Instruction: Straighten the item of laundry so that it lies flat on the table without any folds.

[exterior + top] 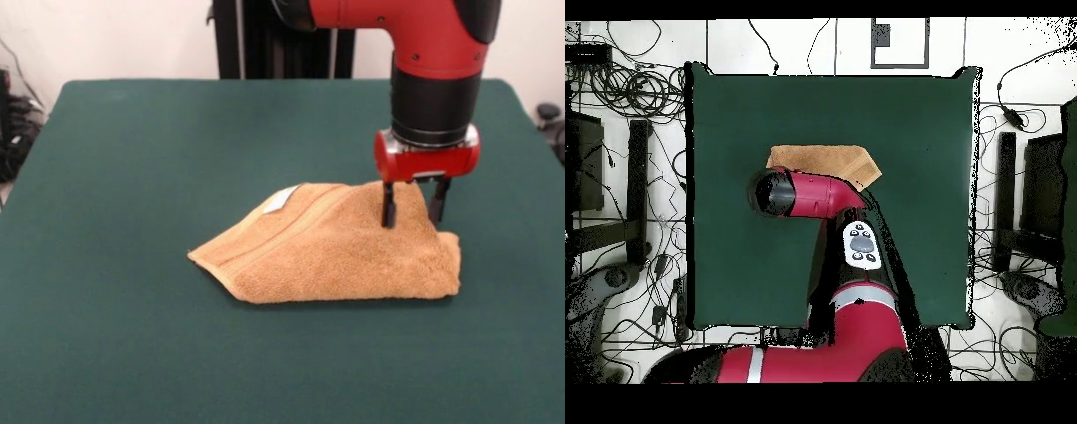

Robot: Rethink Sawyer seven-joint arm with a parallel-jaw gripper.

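Gripper [412, 208] open, black fingers [388, 208] apart and just above the towel's [335, 252] upper right part, right of centre in the front view. Towel folded over, lying on the green table [132, 177], white tag [282, 198] up top.

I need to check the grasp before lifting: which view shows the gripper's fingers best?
The front view. There the gripper shows both dark fingers apart, just above the raised far edge of the towel. In the overhead view the arm's own wrist hides the fingers entirely, and only part of the towel shows beyond it on the table.
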